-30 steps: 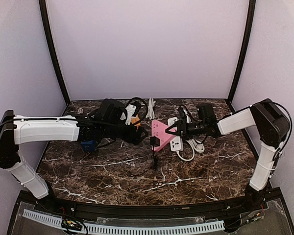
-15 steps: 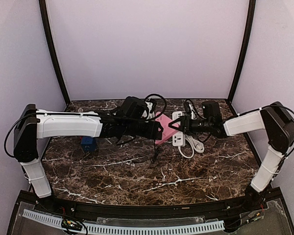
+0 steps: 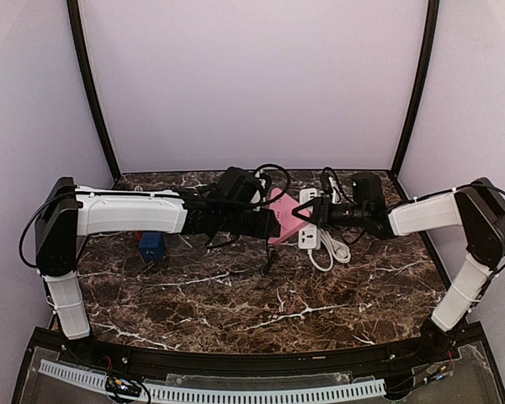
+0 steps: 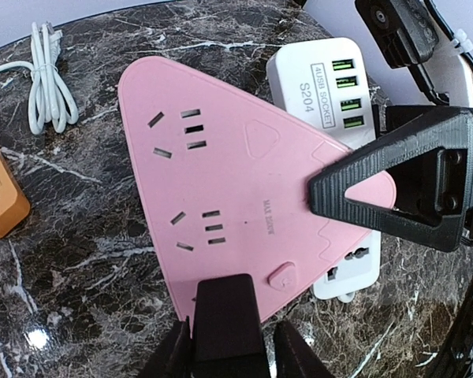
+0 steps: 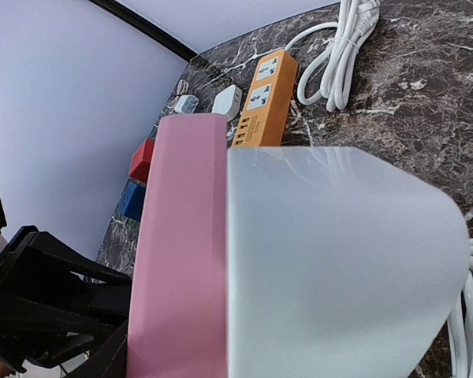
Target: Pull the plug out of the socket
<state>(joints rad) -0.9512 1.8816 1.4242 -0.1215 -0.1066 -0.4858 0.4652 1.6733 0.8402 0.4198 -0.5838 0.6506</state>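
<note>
Though sideways, "S204" strip [image 4: 317, 77] apparently under socket [image 4: 221, 169].

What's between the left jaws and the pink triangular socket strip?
Left wrist view: only the black plug, held by the left gripper, seated in the pink triangular socket strip.

The left arm [image 3: 126, 215] and the right arm [image 3: 422, 212] both have long white shells with smooth, rounded edges. The joints between the shells are black. Thin black cables [image 3: 269, 173] loop at 12 o'clock of each wrist. One finger [image 4: 426, 185] of the right gripper [image 3: 305, 215] is a black hollow triangle with two small round holes.
</note>
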